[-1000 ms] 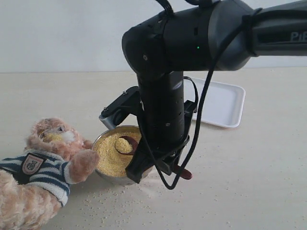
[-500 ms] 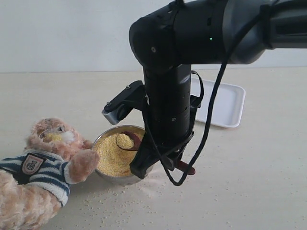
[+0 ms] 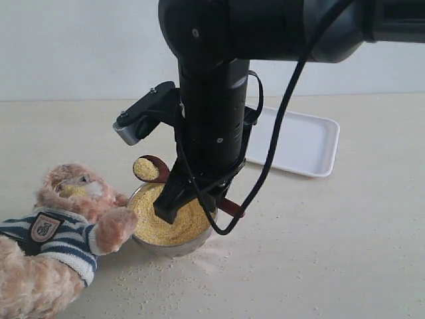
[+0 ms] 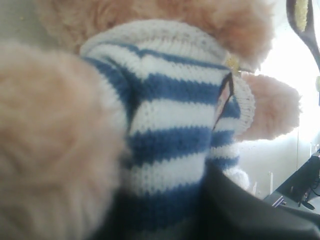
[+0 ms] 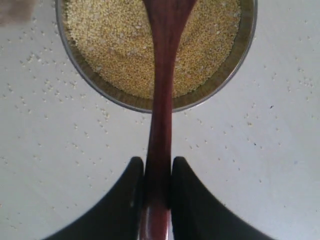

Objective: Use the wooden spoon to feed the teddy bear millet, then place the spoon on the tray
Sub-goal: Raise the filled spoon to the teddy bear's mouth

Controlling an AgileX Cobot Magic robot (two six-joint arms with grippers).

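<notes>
- Overhead, my right pincer (image 5: 157, 167) clamps the slim handle of the one wooden spoon (image 3: 151, 169), whose round end carries a load of millet (image 3: 169, 222) above the rim of the single steel bowl (image 3: 174, 248).
- One teddy bear (image 3: 60, 226) lies at the left in its striped shirt, one paw touching the bowl's side. Its muzzle is near the loaded spoon but apart from it.
- One white tray (image 3: 299, 143) sits well apart at the back right, half hidden behind my arm, with bare table (image 3: 345, 252) between it and the bowl.
- Loose grains speckle the table in front of the bowl; the right side lies open.
- Only the right wrist view shows the grip itself: two dark fingers (image 5: 125, 200) pressed to either side of the handle. In the exterior view my arm hides it.
- Only the left wrist view shows the shirt's knit close up, with the spoon at its edge. I cannot tell there how my left pincer stands.
</notes>
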